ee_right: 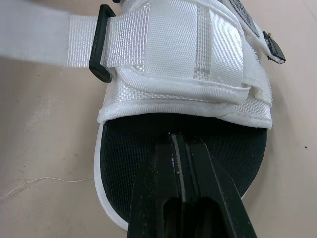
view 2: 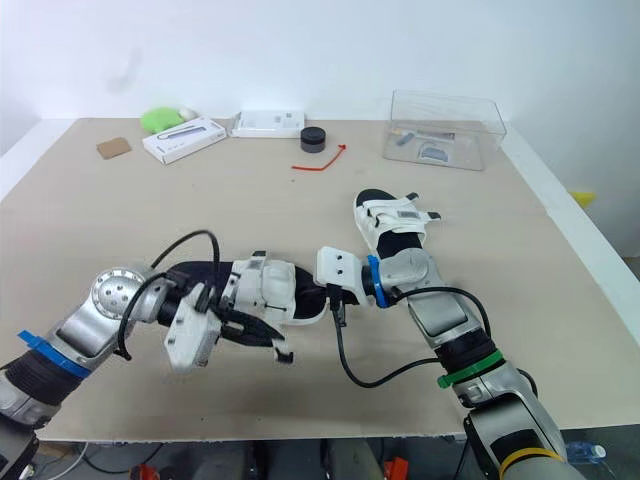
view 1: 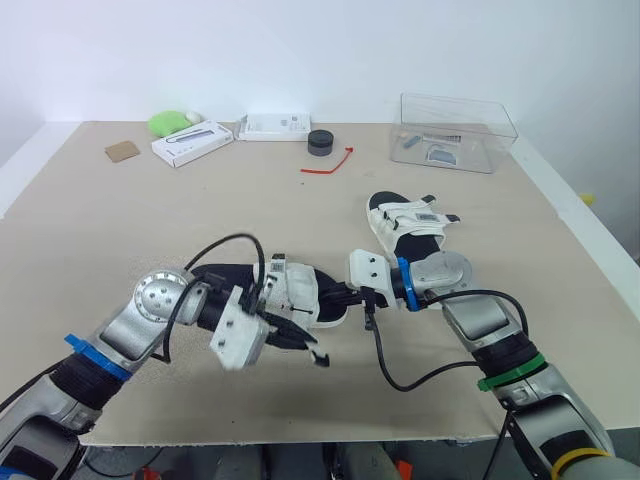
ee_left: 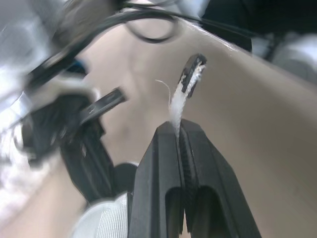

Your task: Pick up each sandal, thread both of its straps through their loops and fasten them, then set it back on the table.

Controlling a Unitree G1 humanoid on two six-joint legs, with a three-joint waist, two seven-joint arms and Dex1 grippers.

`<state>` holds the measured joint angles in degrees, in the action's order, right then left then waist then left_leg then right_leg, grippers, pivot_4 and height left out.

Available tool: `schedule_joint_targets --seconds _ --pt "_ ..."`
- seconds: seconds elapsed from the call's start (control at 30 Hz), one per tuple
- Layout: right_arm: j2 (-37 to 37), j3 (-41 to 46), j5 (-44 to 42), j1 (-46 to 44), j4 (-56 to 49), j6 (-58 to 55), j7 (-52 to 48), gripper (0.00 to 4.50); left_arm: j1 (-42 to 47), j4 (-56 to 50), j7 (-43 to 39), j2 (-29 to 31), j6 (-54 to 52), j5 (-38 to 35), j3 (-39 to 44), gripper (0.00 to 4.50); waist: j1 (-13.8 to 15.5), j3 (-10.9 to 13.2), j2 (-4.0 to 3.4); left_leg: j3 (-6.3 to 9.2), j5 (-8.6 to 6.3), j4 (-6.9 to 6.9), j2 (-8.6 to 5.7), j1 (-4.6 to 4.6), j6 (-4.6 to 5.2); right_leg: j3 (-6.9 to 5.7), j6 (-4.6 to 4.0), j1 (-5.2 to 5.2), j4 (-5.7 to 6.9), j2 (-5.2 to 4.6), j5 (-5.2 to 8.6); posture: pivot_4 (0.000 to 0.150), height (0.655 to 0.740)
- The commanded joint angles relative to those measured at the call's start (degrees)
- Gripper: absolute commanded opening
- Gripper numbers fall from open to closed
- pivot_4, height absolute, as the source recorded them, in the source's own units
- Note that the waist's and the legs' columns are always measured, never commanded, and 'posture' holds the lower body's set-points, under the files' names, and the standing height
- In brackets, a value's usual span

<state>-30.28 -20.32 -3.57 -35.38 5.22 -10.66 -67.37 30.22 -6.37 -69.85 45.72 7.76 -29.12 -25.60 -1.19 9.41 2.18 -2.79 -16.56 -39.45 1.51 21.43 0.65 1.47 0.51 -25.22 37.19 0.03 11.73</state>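
A white-strapped sandal (view 1: 300,292) with a black footbed lies near the table's front, between my two grippers. My left gripper (ee_left: 178,130) is shut on the end of one of its white straps (ee_left: 184,94), just below the strap's black tip; in the left eye view it sits at the sandal's near side (view 1: 292,338). My right gripper (ee_right: 181,141) is shut at the sandal's toe edge, over the black footbed (ee_right: 148,136). A black loop (ee_right: 101,44) with a strap through it shows at the sandal's side. A second sandal (view 1: 408,225) lies behind my right arm, straps across it.
At the back stand a clear plastic box (view 1: 455,130), a black round lid (view 1: 320,143), a red tie (view 1: 328,163), two white boxes (view 1: 192,142) (view 1: 274,126), a green object (view 1: 170,122) and a brown card (view 1: 122,151). The table's front edge (view 1: 300,437) is close.
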Motion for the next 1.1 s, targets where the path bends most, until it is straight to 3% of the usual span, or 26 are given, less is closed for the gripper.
schedule_joint_targets --seconds 0.03,0.3,0.6,1.1 --pt "-0.6 -0.1 0.5 0.3 -0.5 -0.1 -0.2 0.00 6.2 4.1 2.3 -1.8 -27.9 -14.9 5.9 0.03 0.1 0.0 0.00 0.05 0.00 -0.03 0.00 0.00 0.00 -0.02 0.00 0.02 0.01 0.03 0.00 0.150 0.7400" --pt "-0.4 0.0 0.6 0.1 -0.3 0.1 -0.2 0.00 14.9 19.7 1.5 -9.6 -54.0 -22.3 14.0 0.03 -0.1 0.0 -0.01 0.08 -0.03 -0.06 0.03 0.02 0.04 0.03 -0.13 -0.02 0.04 0.16 0.02 0.150 0.7400" --pt "-1.3 0.6 0.5 0.8 -1.5 -0.8 0.1 0.00 19.0 32.2 -0.5 -14.8 -57.1 -16.5 17.8 0.03 -0.1 0.0 -0.01 0.06 -0.01 -0.07 -0.01 0.03 0.01 0.06 -0.45 -0.04 0.06 0.14 -0.18 0.150 0.7400" --pt "-0.8 0.3 0.5 0.3 -1.2 -0.8 0.2 0.00 19.0 38.3 -0.7 -17.0 -54.8 -6.0 17.5 0.03 -0.1 0.0 0.00 0.05 -0.01 -0.07 -0.04 0.06 0.01 0.08 -0.44 -0.04 0.06 0.08 -0.19 0.150 0.7400"
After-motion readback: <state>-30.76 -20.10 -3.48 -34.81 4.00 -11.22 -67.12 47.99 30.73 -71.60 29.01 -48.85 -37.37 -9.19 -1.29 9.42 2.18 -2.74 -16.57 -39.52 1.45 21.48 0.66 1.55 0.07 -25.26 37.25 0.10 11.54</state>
